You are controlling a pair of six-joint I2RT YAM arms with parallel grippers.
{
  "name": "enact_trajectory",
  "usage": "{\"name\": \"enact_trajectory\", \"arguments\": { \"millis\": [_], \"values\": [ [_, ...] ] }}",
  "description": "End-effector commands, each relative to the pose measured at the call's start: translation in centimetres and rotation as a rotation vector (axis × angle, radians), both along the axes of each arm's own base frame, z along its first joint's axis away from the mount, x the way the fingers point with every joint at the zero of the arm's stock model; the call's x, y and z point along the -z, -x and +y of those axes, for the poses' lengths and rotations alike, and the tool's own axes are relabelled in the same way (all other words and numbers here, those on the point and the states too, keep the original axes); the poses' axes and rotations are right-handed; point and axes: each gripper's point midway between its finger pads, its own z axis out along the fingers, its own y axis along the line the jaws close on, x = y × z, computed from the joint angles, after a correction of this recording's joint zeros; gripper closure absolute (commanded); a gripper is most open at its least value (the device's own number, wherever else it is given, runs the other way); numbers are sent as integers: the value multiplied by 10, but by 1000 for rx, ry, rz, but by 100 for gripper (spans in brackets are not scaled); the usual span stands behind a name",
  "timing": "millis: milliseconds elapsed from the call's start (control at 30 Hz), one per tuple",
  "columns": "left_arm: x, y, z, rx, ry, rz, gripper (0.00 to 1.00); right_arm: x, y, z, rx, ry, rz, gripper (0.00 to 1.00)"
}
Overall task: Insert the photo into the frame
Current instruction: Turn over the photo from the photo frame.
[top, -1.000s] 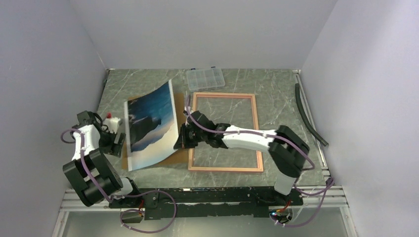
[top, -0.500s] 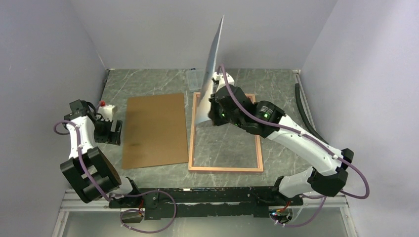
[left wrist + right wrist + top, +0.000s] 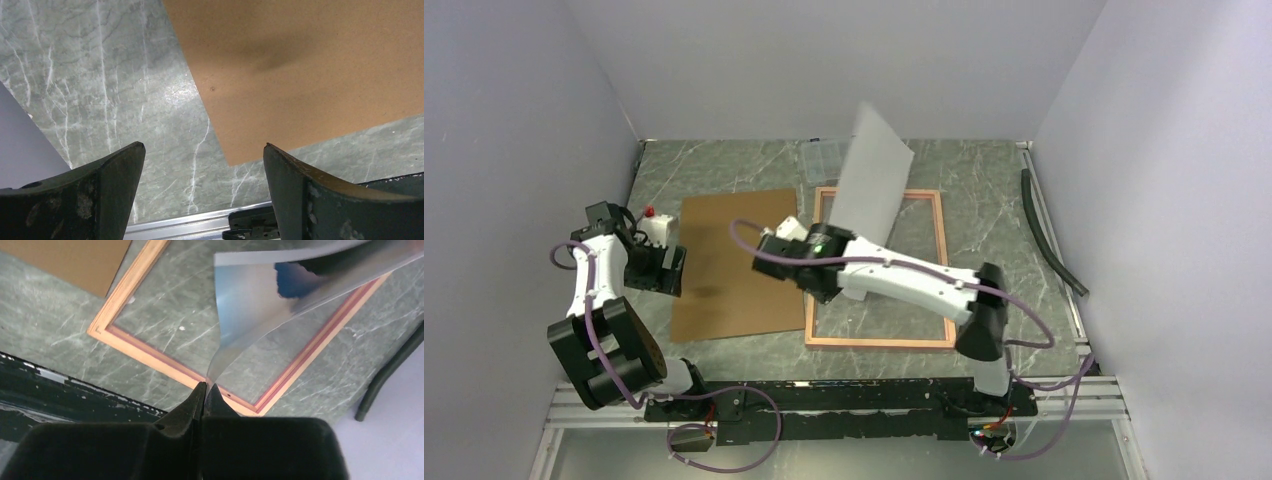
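We see the photo (image 3: 876,172) hanging curled and tilted above the frame (image 3: 879,343), right of centre on the counter (image 3: 984,170) — the right gripper (image 3: 205,390) clamped tight on one corner. The left gripper (image 3: 205,165) gapes empty near the left edge. Risk: the floppy sheet lands askew across the border, or slips.

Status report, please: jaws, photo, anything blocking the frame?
Right jaws shut on photo edge; left jaws open, empty. Photo raised, curled above frame, not yet in. Brown board beside frame, not blocking.
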Motion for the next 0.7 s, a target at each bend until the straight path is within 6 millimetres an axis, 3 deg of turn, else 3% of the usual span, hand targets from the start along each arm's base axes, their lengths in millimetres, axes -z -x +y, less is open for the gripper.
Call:
{"name": "enact_trajectory", "arguments": {
  "millis": [0,167,267,500,667],
  "values": [
    [3,-4,-3,-13,14,-16,6,-12,9,9,-84,79,-15,100],
    [2,-6,-2,-16,13,-18,6,-25,11,52,-172,14,-48,100],
    [2,-7,-2,-21,15,-20,6,-29,12,66,-207,-12,-51,100],
    [5,-6,-2,-27,15,-16,6,-11,12,71,-206,29,-31,100],
    [9,-5,-2,-30,22,-8,6,18,20,62,-187,94,28,100]
  ]
}}
